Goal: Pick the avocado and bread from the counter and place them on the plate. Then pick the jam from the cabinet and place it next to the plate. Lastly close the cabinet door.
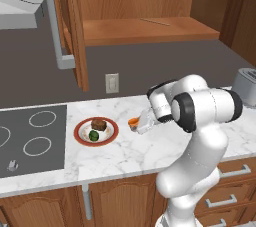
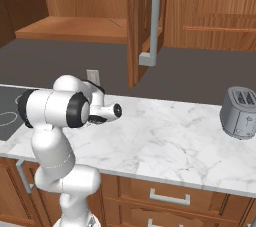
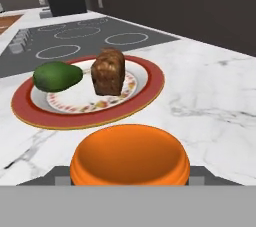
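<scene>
Orange small jam jar [image 3: 129, 155] I see gripped between my tool [image 1: 136, 126] jaws, just beside the red-rimmed round plate [image 3: 150, 88], low over the white marble desk [image 1: 150, 151].

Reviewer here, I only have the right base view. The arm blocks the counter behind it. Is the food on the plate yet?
Observer: Yes. The avocado and the bread both lie on the plate.
Operator: Where is the jam?
Observer: The jam sits between the fingers of the gripper, low over the counter, right of the plate.
Operator: Anything left of the plate?
Observer: A dark stovetop with ring burners.
</scene>
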Robot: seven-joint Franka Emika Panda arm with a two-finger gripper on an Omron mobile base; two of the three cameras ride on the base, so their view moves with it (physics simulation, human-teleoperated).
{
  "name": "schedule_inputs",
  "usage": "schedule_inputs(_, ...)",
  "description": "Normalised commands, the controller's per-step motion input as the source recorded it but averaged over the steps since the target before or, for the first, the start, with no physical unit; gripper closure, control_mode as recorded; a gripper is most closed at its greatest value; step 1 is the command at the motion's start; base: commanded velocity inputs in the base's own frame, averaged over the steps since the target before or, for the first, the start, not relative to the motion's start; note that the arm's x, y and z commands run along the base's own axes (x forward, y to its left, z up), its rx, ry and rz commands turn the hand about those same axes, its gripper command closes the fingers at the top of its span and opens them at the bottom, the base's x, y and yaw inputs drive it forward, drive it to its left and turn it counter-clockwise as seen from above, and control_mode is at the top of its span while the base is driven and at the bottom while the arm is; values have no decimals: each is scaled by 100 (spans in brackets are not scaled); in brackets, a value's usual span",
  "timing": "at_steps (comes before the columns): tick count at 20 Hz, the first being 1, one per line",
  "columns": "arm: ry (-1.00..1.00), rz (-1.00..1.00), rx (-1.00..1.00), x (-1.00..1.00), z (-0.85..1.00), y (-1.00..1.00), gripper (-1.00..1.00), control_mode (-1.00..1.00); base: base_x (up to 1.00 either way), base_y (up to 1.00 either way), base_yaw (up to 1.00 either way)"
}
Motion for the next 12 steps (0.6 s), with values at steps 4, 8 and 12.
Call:
schedule_inputs(4,0,0,5,11,-19,13,100,-100,0,0,0)
schedule_inputs(8,0,0,7,8,-6,10,100,-100,0,0,0)
schedule_inputs(12,0,0,7,11,0,11,100,-100,0,0,0)
